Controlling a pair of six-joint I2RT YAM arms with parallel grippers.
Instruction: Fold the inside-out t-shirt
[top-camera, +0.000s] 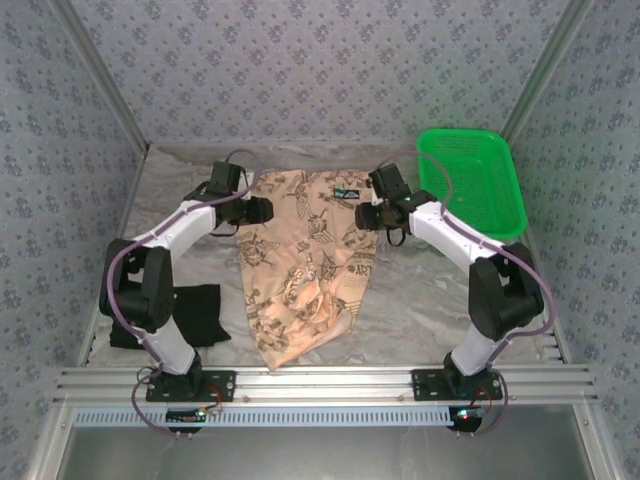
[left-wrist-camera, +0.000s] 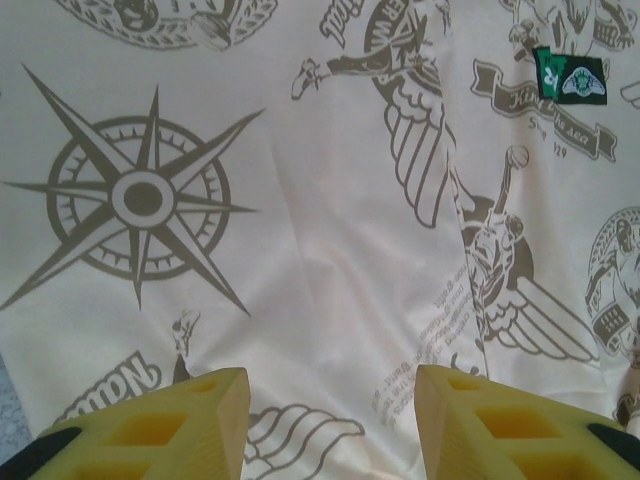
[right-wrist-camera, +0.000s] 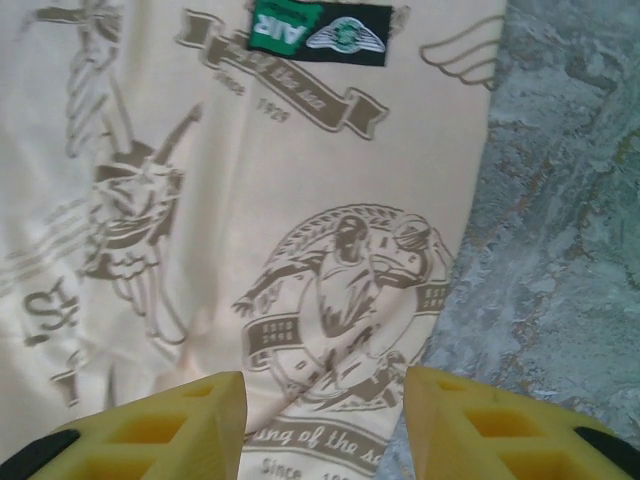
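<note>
Peach-tan t-shirt (top-camera: 305, 265), soft thin knit, mid-table between the two arms. Lies spread lengthwise: broad at the far end, narrowing to a rumpled tip close to the near rail (top-camera: 320, 380). Carries dark line drawings all over, among them a spiky compass star (left-wrist-camera: 145, 195), winged figures and ribbon banners. Looks pale, almost cream, in both wrist views. Shows shallow creases, no sharp fold lines. Has a small dark rectangular label (top-camera: 347, 192) with a green patch at the far end.

Left gripper (top-camera: 262, 212) at the shirt's far left edge. In the left wrist view (left-wrist-camera: 330, 400), blocky yellow fingers (left-wrist-camera: 190, 420) with square hollows, standing apart, flat cloth visible in the gap, nothing pinched.

Right gripper (top-camera: 362, 217) at the shirt's far right edge. In the right wrist view (right-wrist-camera: 325, 400), same yellow fingers (right-wrist-camera: 480, 420), likewise apart and clamping nothing, straddling the shirt's side edge where cloth meets table (right-wrist-camera: 560, 200).

Table top grey-green, marbled and mottled. Black garment (top-camera: 195, 310), matte, folded into a rough square, beside the left arm's base, apart from the shirt. Green basket (top-camera: 470, 180), glossy plastic mesh, rectangular with rounded corners, at the far right. Walls covered in small-patterned blue-grey paper.
</note>
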